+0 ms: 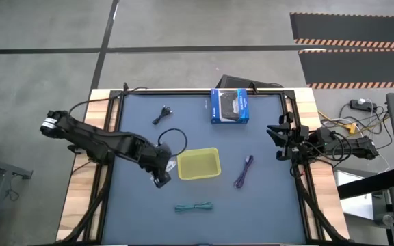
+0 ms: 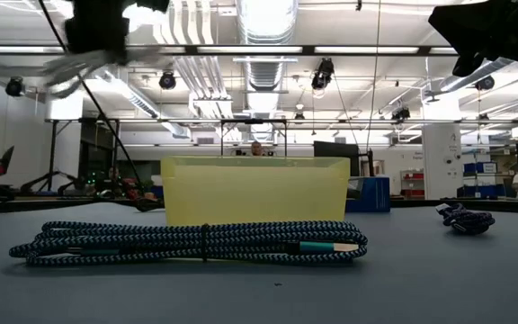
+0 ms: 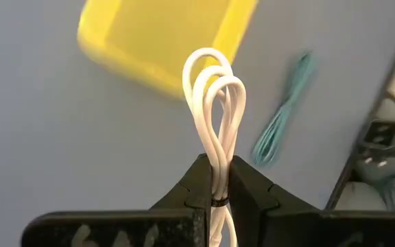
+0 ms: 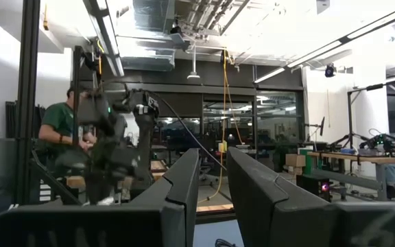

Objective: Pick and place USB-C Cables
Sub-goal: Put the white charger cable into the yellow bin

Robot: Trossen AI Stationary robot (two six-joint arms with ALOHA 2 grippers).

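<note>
My left gripper [image 3: 216, 165] is shut on the white cable [image 3: 214, 96], a bundle of loops. It hangs above the table just left of the yellow tray [image 1: 198, 164], where the high view shows it [image 1: 163, 178]. The teal cable [image 1: 194, 207] lies flat near the front edge. The purple cable [image 1: 244, 171] lies right of the tray. The black cable [image 1: 164, 114] lies at the far left. My right gripper [image 4: 213, 192] waits at the table's right edge [image 1: 282, 140], open, holding nothing. My left gripper pinches the white cable's bundled strands [image 3: 217, 180] between its two fingers, just above a dark tie band [image 3: 217, 201]. The looped end [image 3: 211, 68] sticks out past the fingertips. The fingers slant downward and the bundle is lifted clear of the table.
A blue-and-black box [image 1: 230, 106] stands at the far middle. A thin black wire [image 1: 173, 140] loops over the table beside my left arm. In the low view the teal cable [image 2: 196, 243] lies in front of the tray [image 2: 254, 189], the purple cable [image 2: 464, 218] to the right.
</note>
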